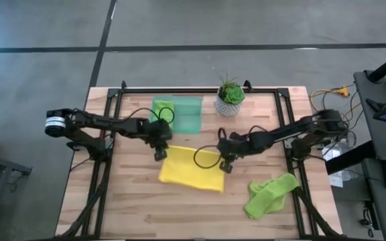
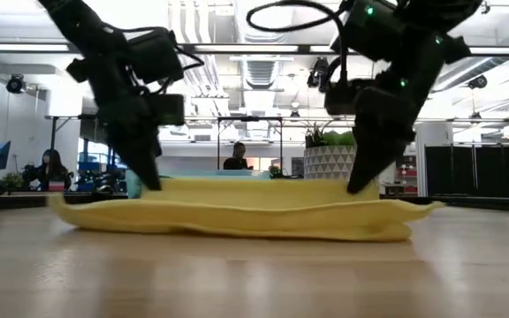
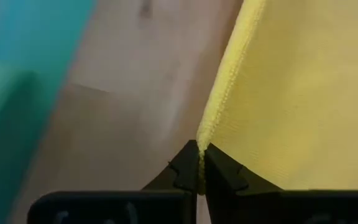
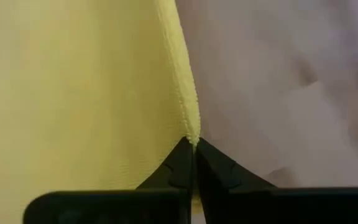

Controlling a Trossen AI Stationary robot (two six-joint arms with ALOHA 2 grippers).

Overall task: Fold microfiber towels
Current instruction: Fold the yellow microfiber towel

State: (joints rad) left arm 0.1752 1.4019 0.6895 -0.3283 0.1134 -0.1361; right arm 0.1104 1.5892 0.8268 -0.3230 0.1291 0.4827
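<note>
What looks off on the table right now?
The crumpled lime green microfiber towel lies bunched in a heap near the table's right front, unfolded. The flat yellow microfiber towel sits slightly askew, each far corner pinched by the left claw and right claw.

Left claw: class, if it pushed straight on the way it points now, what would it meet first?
Probably only more of the yellow microfiber towel: the left claw is shut on its edge, which runs straight ahead.

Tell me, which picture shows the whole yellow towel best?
The high view: the yellow towel lies fully visible on the table. The low view shows only its flat edge; each wrist view shows just the edge pinched there.
</note>
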